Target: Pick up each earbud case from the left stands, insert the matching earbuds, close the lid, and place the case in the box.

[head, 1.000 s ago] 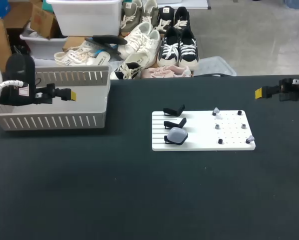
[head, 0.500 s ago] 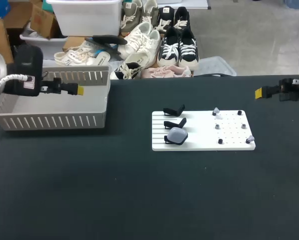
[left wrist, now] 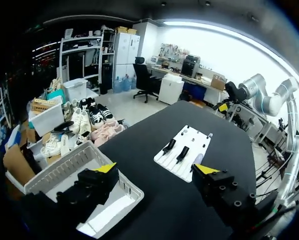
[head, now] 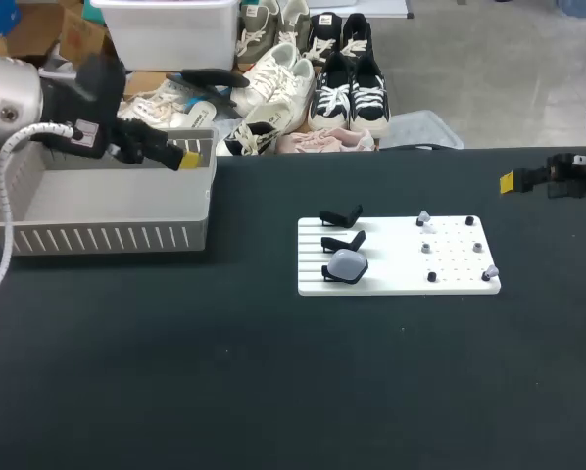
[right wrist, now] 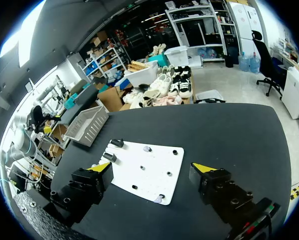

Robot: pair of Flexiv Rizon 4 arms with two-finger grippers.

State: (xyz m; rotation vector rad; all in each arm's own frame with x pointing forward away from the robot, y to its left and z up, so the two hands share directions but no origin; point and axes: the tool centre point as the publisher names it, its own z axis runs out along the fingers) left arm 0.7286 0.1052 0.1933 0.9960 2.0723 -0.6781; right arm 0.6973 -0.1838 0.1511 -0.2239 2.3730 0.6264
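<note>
Left end effector (left wrist: 156, 168), fingers spread and empty, hangs over the grey box (head: 107, 238); right end effector (right wrist: 151, 168), equally spread, faces the pegged end of the white board ahead.

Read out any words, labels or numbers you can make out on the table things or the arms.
No text is readable.
Pale tag on the left arm: too small to read.
White board, basket, earbud case: no print visible.

The black worktop (head: 273, 392) carries a white board (head: 396, 264) near its middle. A grey slatted box (head: 107, 238) sits rear left.
</note>
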